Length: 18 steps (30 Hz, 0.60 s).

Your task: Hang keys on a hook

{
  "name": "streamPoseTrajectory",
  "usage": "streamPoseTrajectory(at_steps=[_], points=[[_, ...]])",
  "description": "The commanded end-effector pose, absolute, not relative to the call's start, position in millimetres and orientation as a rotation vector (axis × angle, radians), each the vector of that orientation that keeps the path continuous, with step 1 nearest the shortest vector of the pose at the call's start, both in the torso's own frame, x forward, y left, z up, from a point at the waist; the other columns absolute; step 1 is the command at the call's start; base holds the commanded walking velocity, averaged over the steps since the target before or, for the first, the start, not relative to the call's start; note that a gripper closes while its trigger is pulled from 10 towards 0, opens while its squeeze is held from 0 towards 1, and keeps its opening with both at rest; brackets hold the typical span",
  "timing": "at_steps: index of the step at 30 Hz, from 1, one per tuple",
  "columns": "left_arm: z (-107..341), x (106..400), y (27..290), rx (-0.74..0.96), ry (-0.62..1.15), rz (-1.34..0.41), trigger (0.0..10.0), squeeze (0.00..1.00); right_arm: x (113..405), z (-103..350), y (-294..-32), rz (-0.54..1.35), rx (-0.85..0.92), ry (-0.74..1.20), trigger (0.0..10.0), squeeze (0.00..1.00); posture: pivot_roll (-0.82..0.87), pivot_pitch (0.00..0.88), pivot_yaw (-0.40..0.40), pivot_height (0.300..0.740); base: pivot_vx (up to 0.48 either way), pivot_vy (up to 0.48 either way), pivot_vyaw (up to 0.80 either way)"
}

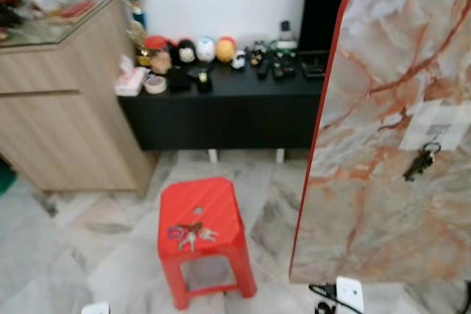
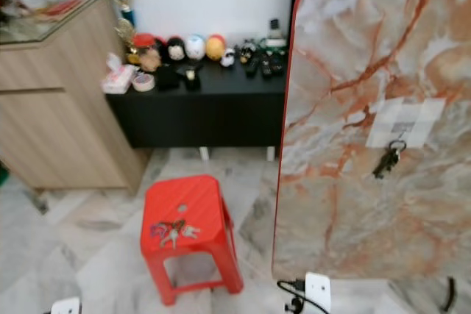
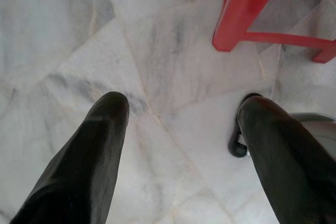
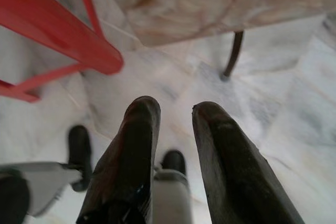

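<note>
Two bunches of keys are in the room. One bunch of keys [image 1: 190, 235] lies flat on top of the red stool [image 1: 202, 198], and it is likely the one to pick up. A dark bunch [image 1: 419, 162] already hangs on the marble board [image 1: 368, 204], which stands on edge just beside the stool. It dangles below a white taped patch [image 1: 436, 126], so the hook must be there, but the hook is too small to see. Behind the stool, a black bench [image 1: 221, 112] holds small toys.

Both arms hang low over the marble floor [image 3: 157, 77] beside the stool's legs. The left gripper [image 3: 181, 114] has its fingers wide apart, holding nothing. The right gripper [image 4: 176, 114] has its fingers a little apart, also holding nothing.
</note>
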State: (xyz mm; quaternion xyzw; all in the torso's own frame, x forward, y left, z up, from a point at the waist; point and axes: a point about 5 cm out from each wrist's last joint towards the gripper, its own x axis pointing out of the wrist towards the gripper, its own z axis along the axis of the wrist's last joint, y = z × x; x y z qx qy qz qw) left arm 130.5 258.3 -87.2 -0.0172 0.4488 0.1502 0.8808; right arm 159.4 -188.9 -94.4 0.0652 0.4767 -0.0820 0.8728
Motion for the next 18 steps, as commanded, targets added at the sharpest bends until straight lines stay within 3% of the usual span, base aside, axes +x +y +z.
streamPoseTrajectory(at_steps=[1,18], points=[[-88.2,126.2,261.2,-0.024,0.957,0.314,10.0,0.0,159.1,-95.2,-184.6,-0.168,0.152,1.006,10.0,0.0,0.06,0.0,0.029,0.74,0.0,0.0,0.0],[-86.5,127.6,266.0,-0.028,0.958,0.342,10.0,0.0,164.2,-92.9,-187.2,-0.15,0.167,0.998,10.0,0.0,0.08,0.0,0.023,0.74,0.0,0.03,0.0]])
